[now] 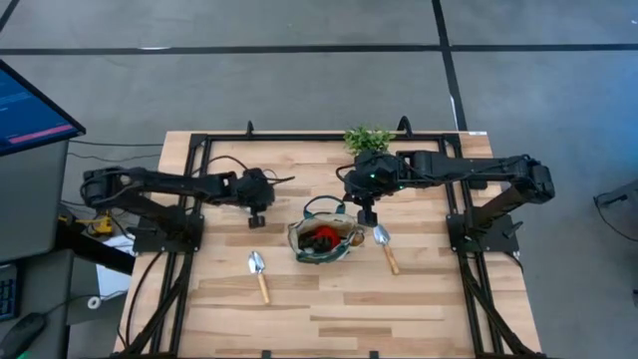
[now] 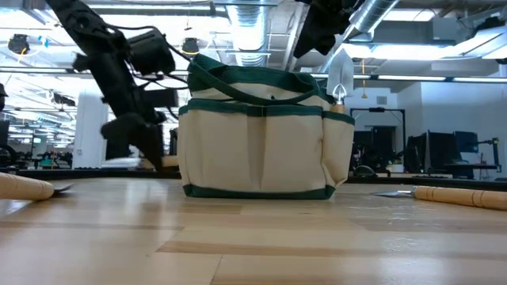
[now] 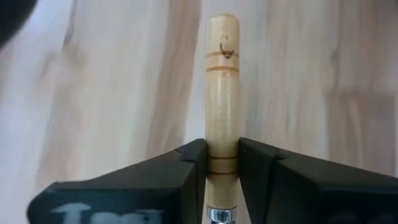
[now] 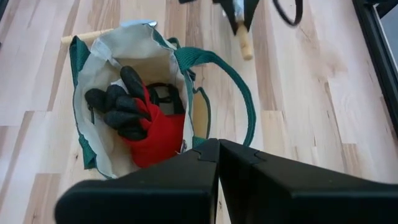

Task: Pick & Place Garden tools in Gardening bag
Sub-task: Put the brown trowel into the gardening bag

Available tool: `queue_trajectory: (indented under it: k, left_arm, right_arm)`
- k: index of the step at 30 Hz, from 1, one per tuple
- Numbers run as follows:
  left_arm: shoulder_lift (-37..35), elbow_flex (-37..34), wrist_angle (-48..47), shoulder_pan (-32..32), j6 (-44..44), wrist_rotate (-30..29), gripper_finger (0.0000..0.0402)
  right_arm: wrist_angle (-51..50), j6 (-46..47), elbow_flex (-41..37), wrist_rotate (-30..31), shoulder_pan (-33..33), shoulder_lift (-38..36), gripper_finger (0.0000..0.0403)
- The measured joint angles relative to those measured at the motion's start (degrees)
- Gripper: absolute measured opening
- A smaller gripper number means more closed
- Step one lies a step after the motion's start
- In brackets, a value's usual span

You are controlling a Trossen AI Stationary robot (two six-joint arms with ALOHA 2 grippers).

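The cream-and-green gardening bag (image 1: 324, 239) stands upright on its base at mid-table. Inside it are a red-and-black glove (image 4: 146, 121) and a dark-handled tool (image 4: 163, 94). One trowel stands blade-up (image 2: 341, 77) in the bag's side pocket. My left gripper (image 1: 257, 215) is to the bag's left, shut on a wooden-handled trowel (image 3: 222, 74). My right gripper (image 1: 367, 213) is shut and empty, just above the bag's far right rim; it also shows in its wrist view (image 4: 217, 148). Two more trowels lie flat on the table, one left (image 1: 259, 273) and one right (image 1: 385, 248) of the bag. My left gripper pinches the trowel's wooden handle at its blade end (image 3: 222, 142), just above the metal ferrule, between the two fingers (image 3: 194, 163). The handle runs on along the fingers, and its free end (image 3: 222, 28) sticks out past the fingertips toward the table.
A leafy green sprig (image 1: 369, 137) lies at the table's far edge behind my right arm. The black frame rails (image 1: 199, 160) run along the table's left, right and far sides. Bare wood shows in front of the bag (image 1: 329, 309).
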Motion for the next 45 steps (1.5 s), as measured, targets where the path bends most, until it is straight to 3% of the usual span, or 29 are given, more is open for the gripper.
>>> queue_trajectory:
  k: [8, 12, 16, 27, 33, 39, 45]
  left_arm:
    - [-11.48, 0.44, -5.74, -0.28, -1.42, -5.30, 0.0047]
    - [-15.27, 4.07, -10.76, -0.35, -0.44, -10.58, 0.0047]
    - [-16.43, 9.10, -11.81, -0.54, -0.40, -11.36, 0.0047]
    - [-10.20, 21.75, -12.75, -5.72, 0.59, -11.37, 0.0047]
    - [-5.07, 24.95, -13.65, -8.82, 0.30, -11.57, 0.0047]
    - [-1.30, 28.23, -13.41, -12.04, 0.06, -11.57, 0.0047]
    - [0.13, 31.40, -13.26, -13.62, -0.01, -11.52, 0.0047]
  right_arm:
    - [0.89, -1.18, -0.02, 0.17, -0.07, -3.45, 0.0000]
    - [0.92, -1.44, -0.02, 0.20, -0.07, -6.22, 0.0000]
    - [1.17, -1.57, -0.41, 0.20, -0.04, -7.59, 0.0000]
    - [3.59, -2.67, -2.78, 1.71, -0.07, -7.40, 0.0000]
    - [11.20, -3.16, -2.71, 2.12, -0.07, -6.79, 0.0000]
    - [15.39, -10.49, -2.69, 3.06, 1.17, -6.47, 0.0000]
    - [16.12, -11.62, -2.69, 7.70, 2.61, -6.47, 0.0032]
